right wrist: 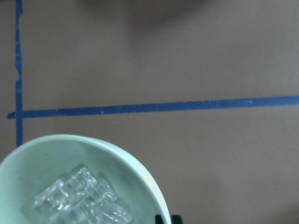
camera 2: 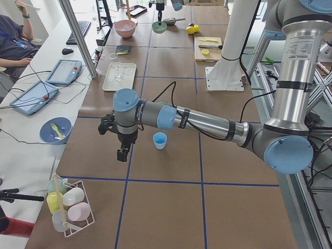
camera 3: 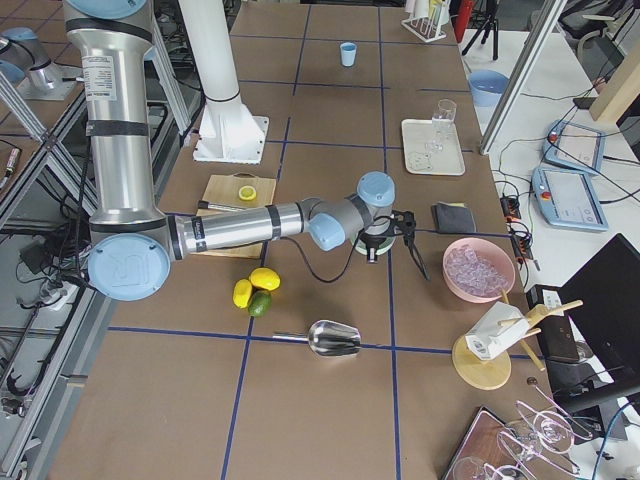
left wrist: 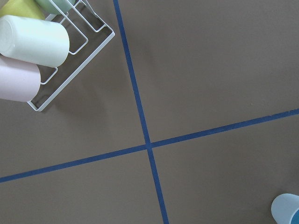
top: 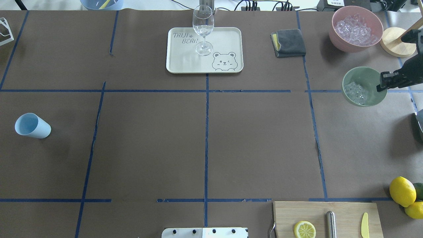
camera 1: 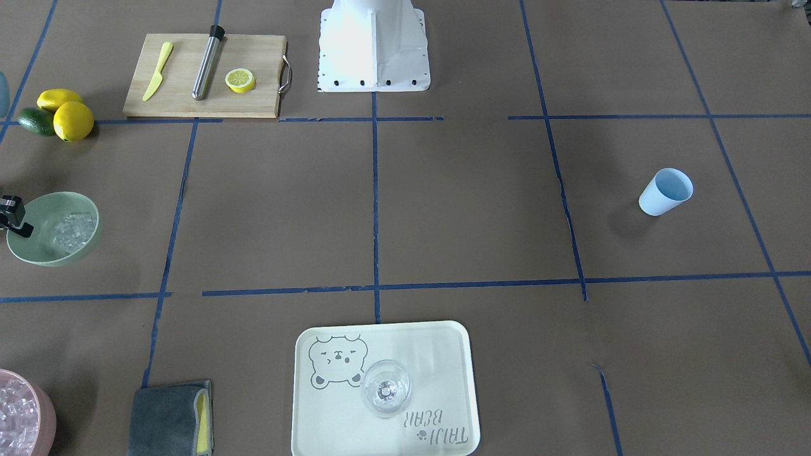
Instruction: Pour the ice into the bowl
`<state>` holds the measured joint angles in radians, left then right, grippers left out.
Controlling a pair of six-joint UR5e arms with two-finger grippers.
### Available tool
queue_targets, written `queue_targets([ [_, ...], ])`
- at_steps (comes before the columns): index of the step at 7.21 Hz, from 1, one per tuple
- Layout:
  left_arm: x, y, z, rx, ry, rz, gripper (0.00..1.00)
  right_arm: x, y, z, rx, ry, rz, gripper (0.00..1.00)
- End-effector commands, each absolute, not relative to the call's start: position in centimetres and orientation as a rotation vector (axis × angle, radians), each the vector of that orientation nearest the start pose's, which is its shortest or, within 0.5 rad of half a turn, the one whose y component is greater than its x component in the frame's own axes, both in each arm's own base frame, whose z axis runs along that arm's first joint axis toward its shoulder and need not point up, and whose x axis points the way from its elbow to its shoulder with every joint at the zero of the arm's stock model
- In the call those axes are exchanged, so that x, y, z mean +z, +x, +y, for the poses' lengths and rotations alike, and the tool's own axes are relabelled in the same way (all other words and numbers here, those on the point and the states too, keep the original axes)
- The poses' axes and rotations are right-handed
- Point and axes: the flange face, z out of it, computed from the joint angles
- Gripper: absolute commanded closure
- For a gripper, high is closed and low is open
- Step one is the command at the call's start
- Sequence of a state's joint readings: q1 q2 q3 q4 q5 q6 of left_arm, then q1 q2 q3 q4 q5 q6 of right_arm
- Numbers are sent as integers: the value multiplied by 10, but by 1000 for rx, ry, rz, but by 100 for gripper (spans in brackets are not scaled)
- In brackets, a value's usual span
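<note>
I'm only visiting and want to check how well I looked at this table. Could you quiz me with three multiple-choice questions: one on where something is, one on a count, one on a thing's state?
1. Where does the wine glass stand? A on the cream tray; B on the floor; C on a chair.
2. How many whole yellow lemons are there? A one; B four; C two.
3. The green bowl is: A empty; B holding ice cubes; C upside down.

Answers: 1 A, its foot rests on the tray next to the bear drawing. 2 C, two lie beside a dark green fruit. 3 B, clear cubes lie heaped inside it.
</note>
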<state>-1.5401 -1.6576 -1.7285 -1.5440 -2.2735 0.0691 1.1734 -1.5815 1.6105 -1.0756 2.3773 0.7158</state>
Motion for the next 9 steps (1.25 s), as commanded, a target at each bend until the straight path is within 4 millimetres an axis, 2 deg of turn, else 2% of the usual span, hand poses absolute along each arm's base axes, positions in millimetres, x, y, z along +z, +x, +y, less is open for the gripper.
queue_targets([
  [1,543,-53,-533,173,225,696,0,615,-133,-470,97,-46,-942,100],
  [4,544,-53,-533,174,226,696,0,635,-139,-460,90,-96,-940,100],
  [6,543,-53,-534,177,229,696,0,637,-150,-456,71,-112,-937,100],
  [7,543,-53,-534,177,229,696,0,637,-156,-454,61,-127,-943,80],
  [8,542,-52,-534,179,230,696,0,635,-156,-454,54,-124,-951,1],
  [9,543,-52,-534,178,229,696,0,631,-155,-455,32,-99,-957,0],
])
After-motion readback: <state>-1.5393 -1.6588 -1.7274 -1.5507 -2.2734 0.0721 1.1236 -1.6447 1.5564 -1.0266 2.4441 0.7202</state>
